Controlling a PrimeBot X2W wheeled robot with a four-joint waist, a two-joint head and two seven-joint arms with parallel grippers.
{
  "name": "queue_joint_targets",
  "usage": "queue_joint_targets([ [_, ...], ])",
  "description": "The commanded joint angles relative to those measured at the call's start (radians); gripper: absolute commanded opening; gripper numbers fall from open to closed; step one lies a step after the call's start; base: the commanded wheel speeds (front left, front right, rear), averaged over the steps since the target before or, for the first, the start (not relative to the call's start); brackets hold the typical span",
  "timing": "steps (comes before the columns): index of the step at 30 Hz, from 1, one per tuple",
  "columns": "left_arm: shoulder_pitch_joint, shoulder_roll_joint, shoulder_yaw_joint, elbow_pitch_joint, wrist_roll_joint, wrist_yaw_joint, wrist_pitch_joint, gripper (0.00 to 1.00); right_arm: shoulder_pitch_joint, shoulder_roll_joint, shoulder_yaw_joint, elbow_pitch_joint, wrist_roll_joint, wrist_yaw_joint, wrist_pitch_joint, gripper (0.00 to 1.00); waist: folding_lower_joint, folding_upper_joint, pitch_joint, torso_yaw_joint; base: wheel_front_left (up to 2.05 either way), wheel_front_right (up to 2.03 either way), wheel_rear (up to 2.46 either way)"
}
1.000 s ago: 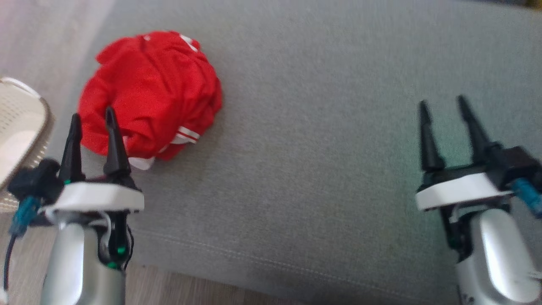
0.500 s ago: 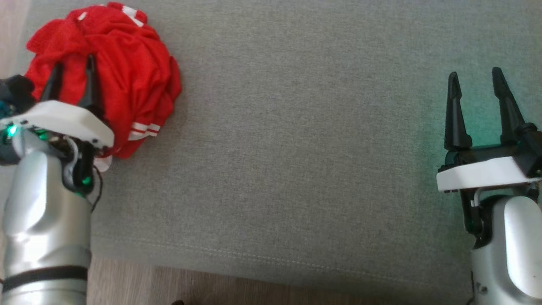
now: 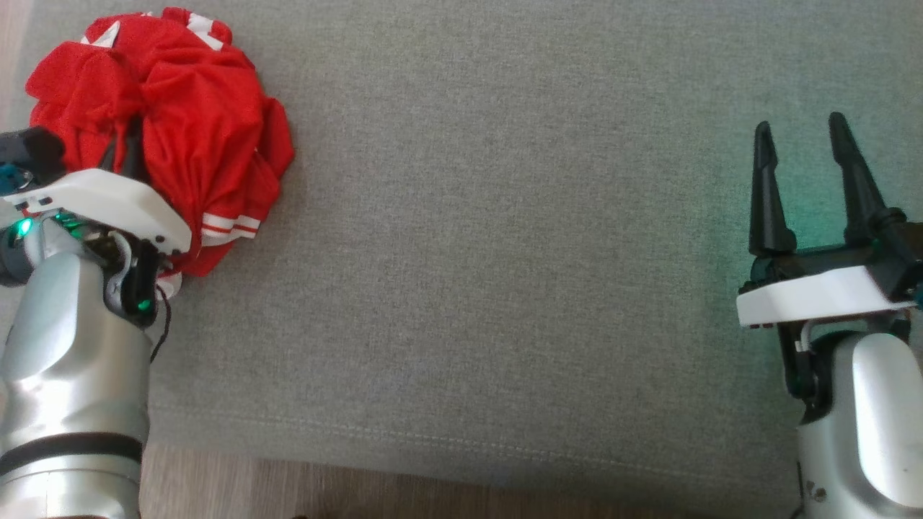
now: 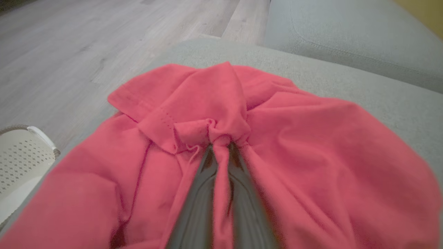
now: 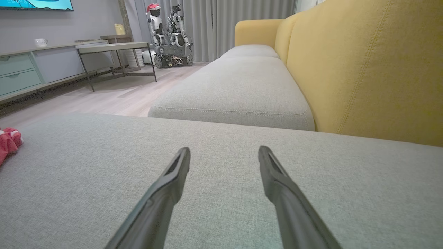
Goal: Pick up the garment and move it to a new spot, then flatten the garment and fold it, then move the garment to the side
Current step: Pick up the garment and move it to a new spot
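- My left fingers (image 4: 207, 169) are pinched together on a gathered fold of the red garment (image 3: 195, 122), with cloth squeezed between them.
- The garment lies bunched in a heap at the left end of the grey sofa cushion (image 3: 505, 252), close to the edge beside the wooden floor (image 4: 69, 52).
- My right fingers (image 3: 766, 202) are spread wide and empty, over bare cushion well apart from the garment.
- A pale perforated basket (image 4: 20, 162) sits on the floor near the heap.

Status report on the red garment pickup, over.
Left gripper shut on red garment, bunched at grey cushion left end. Right gripper open, far right, off the garment. Nothing in the way.
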Motion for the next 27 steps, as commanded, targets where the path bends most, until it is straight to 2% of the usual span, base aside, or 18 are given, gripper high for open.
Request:
queue_joint_targets([
  [1, -0.034, 0.061, 0.022, -0.019, -0.003, -0.003, -0.031, 0.00, -0.014, -0.002, 0.031, -0.023, 0.006, 0.008, -0.004, 1.00, 0.0000, 0.0000, -0.009, 0.000, 0.00, 0.00, 0.00],
  [7, -0.047, 0.071, 0.021, -0.079, 0.009, -0.001, -0.138, 0.00, -0.006, -0.002, 0.047, 0.015, 0.028, 0.008, -0.024, 1.00, 0.0000, 0.0000, -0.063, -0.001, 0.00, 0.00, 0.00],
  [12, -0.036, 0.071, 0.039, -0.221, 0.010, 0.002, -0.169, 0.00, 0.002, -0.002, 0.066, 0.059, 0.058, 0.008, -0.052, 1.00, 0.0000, 0.0000, -0.129, -0.013, 0.00, 0.00, 0.00],
  [17, 0.002, 0.056, 0.046, -0.405, 0.016, 0.005, -0.173, 0.00, 0.011, -0.002, 0.083, 0.105, 0.091, 0.008, -0.080, 1.00, 0.0000, 0.0000, -0.195, -0.038, 0.00, 0.00, 0.00],
  [21, 0.024, 0.041, 0.039, -0.500, 0.008, 0.004, -0.171, 0.00, 0.014, -0.002, 0.091, 0.131, 0.109, 0.008, -0.096, 1.00, 0.0000, 0.0000, -0.233, -0.060, 0.00, 0.00, 0.00],
  [27, 0.039, 0.015, 0.004, -0.662, -0.010, 0.007, -0.097, 0.00, 0.011, -0.002, 0.107, 0.162, 0.140, 0.008, -0.120, 1.00, 0.0000, 0.0000, -0.274, -0.121, 0.00, 0.00, 0.00],
])
